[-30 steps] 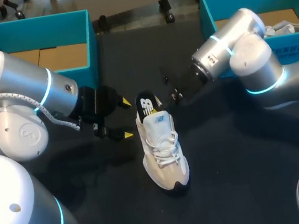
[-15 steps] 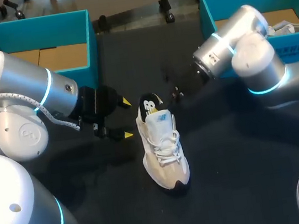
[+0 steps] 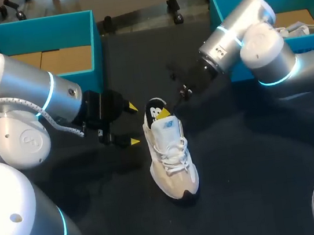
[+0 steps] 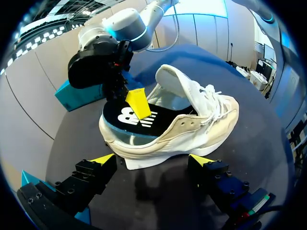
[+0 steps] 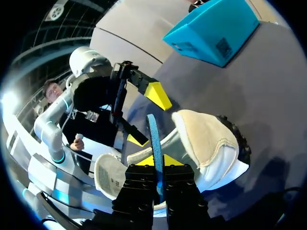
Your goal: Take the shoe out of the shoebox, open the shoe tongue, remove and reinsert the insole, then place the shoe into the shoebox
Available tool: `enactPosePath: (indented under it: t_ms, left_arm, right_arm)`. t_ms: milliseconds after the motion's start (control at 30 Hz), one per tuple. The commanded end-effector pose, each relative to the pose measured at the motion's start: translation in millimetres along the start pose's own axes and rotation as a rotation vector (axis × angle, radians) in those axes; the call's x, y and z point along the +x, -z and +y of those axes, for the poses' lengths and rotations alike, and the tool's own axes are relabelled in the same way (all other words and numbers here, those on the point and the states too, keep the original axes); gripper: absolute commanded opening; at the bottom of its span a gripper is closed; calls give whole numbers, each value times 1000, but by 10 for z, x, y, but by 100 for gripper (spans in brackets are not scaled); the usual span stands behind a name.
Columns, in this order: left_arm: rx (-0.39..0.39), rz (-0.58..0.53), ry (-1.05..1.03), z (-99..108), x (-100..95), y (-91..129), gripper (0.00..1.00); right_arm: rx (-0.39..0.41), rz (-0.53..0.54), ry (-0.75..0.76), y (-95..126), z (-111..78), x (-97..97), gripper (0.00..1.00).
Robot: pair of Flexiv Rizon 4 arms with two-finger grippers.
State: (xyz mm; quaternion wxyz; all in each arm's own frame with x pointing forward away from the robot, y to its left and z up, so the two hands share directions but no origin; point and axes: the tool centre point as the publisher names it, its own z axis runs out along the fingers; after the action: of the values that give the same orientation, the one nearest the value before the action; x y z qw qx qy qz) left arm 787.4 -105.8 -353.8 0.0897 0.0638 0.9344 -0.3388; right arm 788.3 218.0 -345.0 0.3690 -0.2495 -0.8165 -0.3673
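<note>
Already done: the shoe is out of its box and stands on its sole on the bench; the tongue is pulled up and forward, so the mouth is open
Insole: its dark heel end is lifted above the shoe's heel, while the front end seems to be inside the shoe; I judge reinsertion begun, not finished
Right tool: closed on the insole's thin blue edge, one finger on each face; the shoe's heel is just below and ahead of it
Left tool: open and holding nothing; the shoe lies side-on just ahead of its spread fingers, and I cannot tell whether they touch it
Left shoebox: well behind the left tool, apart from the shoe
Right shoebox: behind the right tool's arm, with something pale inside; I cannot tell which box is the shoe's
Left to do: slide the insole back in and seat it flat; place the shoe into a shoebox
</note>
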Motion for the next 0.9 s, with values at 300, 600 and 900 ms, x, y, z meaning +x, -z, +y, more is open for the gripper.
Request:
enactPosePath:
  t_ms: [300,600,900]
  left_arm:
    - [-2,-2,0,-3,8,-3,100]
    - [-2,-2,0,-3,8,-3,100]
    - [-2,-2,0,-3,8,-3,100]
  right_arm:
    - [7,18,-82,-234,-188,69,0]
    - [3,-31,-80,-180,-127,107,12]
    - [-5,-65,-34,-98,8,139,26]
